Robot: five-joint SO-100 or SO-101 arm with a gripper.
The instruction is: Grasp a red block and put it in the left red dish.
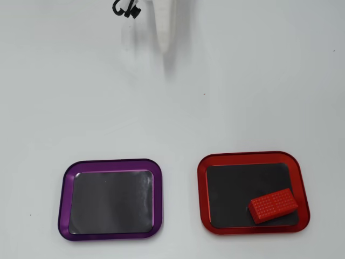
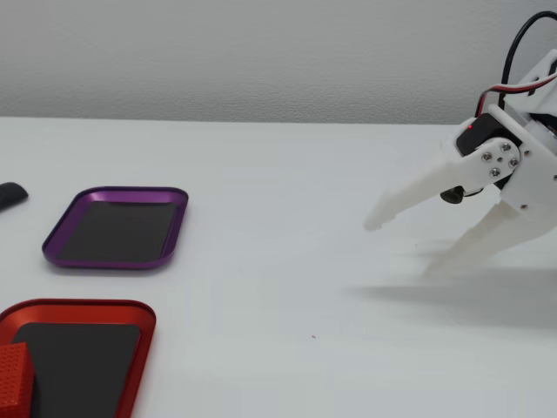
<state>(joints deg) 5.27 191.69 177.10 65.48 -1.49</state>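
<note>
The red block (image 1: pixel 273 205) lies inside the red dish (image 1: pixel 204 189), at its lower right corner in the overhead view. In the fixed view the block (image 2: pixel 15 380) shows at the left edge, inside the red dish (image 2: pixel 130 357). My white gripper (image 2: pixel 402 249) is open and empty, held above the table at the right of the fixed view, far from both trays. In the overhead view only one white finger (image 1: pixel 166 27) shows at the top edge.
A purple-rimmed tray (image 1: pixel 66 199) with a dark inside stands left of the red dish in the overhead view; it shows behind the red dish in the fixed view (image 2: pixel 178 222). A small dark object (image 2: pixel 10 194) lies at the left edge of the fixed view.
</note>
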